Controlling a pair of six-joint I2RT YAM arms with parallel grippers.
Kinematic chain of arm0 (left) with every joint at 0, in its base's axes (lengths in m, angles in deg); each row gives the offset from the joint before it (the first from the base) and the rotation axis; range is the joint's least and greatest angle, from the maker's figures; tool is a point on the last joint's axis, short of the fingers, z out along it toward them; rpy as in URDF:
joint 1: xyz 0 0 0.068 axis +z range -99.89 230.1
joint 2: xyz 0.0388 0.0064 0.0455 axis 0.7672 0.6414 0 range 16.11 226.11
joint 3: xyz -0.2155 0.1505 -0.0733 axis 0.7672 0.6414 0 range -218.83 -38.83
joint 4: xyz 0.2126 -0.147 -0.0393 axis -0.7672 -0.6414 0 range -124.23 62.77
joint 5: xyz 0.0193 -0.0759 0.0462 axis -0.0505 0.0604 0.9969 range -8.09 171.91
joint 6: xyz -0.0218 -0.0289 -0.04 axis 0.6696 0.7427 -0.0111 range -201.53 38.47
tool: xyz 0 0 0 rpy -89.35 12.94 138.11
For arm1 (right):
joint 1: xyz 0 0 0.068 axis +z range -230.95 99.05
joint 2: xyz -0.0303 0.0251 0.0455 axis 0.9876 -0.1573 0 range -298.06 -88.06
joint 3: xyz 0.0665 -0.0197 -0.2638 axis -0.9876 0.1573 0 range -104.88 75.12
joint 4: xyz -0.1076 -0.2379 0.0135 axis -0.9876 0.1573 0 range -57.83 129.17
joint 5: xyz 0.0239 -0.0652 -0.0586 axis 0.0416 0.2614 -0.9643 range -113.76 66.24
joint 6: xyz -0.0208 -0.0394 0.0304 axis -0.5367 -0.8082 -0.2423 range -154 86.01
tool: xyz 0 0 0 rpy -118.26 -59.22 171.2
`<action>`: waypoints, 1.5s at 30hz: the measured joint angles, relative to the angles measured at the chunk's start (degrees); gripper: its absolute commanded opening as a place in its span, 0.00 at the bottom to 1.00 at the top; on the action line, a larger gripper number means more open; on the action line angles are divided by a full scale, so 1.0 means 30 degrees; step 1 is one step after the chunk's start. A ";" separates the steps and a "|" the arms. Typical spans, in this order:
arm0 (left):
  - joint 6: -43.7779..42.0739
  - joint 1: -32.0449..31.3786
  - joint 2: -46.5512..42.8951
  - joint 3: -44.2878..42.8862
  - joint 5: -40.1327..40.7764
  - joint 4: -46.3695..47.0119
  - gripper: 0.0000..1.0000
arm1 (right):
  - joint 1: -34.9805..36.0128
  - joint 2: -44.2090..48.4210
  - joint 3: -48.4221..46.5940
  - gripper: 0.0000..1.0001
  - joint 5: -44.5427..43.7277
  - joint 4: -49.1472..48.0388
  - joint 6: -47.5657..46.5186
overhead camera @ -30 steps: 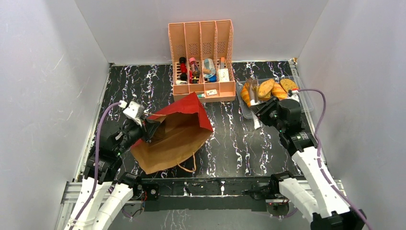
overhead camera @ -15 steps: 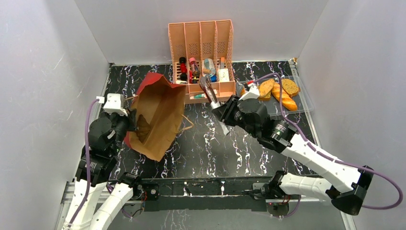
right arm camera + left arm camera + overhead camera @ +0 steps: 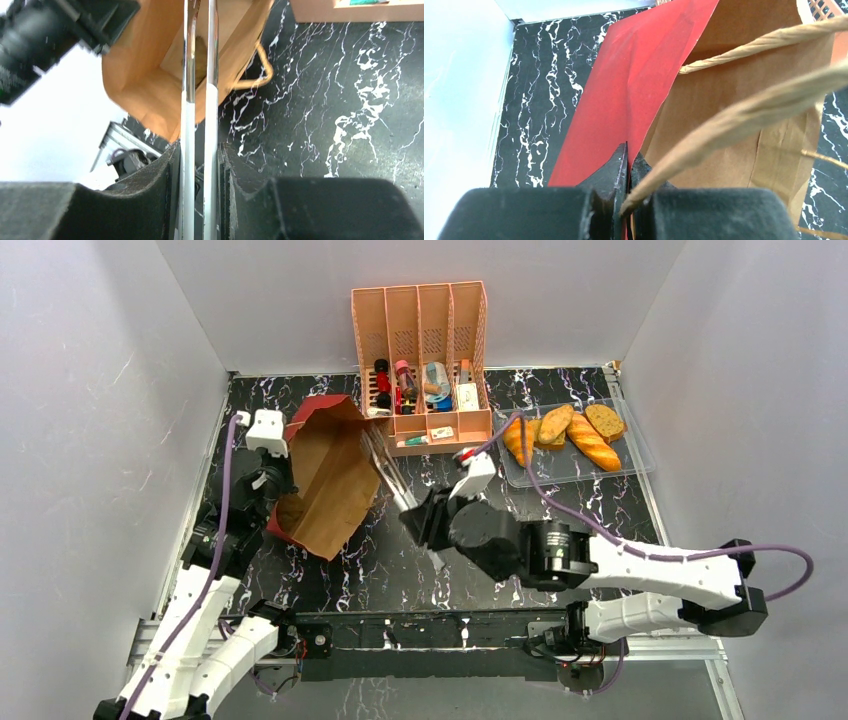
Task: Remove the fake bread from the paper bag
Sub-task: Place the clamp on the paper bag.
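The bag [image 3: 335, 485] lies tilted on the left part of the worktop [image 3: 620, 510], its mouth turned towards the right gripper. The left gripper [image 3: 628, 155] is clenched on the red edge of the bag. In the left wrist view the fingers are seen pressed together on the paper, with a twisted handle passing just beside them.

The right gripper [image 3: 200, 147] is clamped on a pair of metal tongs [image 3: 385, 468]; both blades are held between the fingers. The right arm is stretched across the middle of the worktop, and the tongs are pointed at the bag, their tips over its right side. In the right wrist view the blades are lined up with the mouth – a dark brown shape is seen inside, but it cannot be identified.

The bread [image 3: 592, 443] – five pieces – is laid side by side in a clear tray [image 3: 545, 468] at the far right, well apart from the bag and from both grippers.
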 measured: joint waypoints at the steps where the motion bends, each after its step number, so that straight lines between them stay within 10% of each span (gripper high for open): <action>1: -0.0107 0.0000 0.0169 0.0095 -0.0024 0.0132 0.00 | 0.0539 -0.0199 -0.0019 0.21 -0.0333 0.0098 0.0008; 12: -0.1133 0.0000 0.0025 0.1339 -0.2718 0.1528 0.00 | 0.4407 -0.4860 -0.0421 0.23 -0.1665 0.0335 0.0519; 45: 0.0304 0.0000 -0.5015 0.5182 -1.0198 0.1648 0.00 | 0.0537 -1.1262 0.1861 0.32 0.3511 -0.7263 0.3574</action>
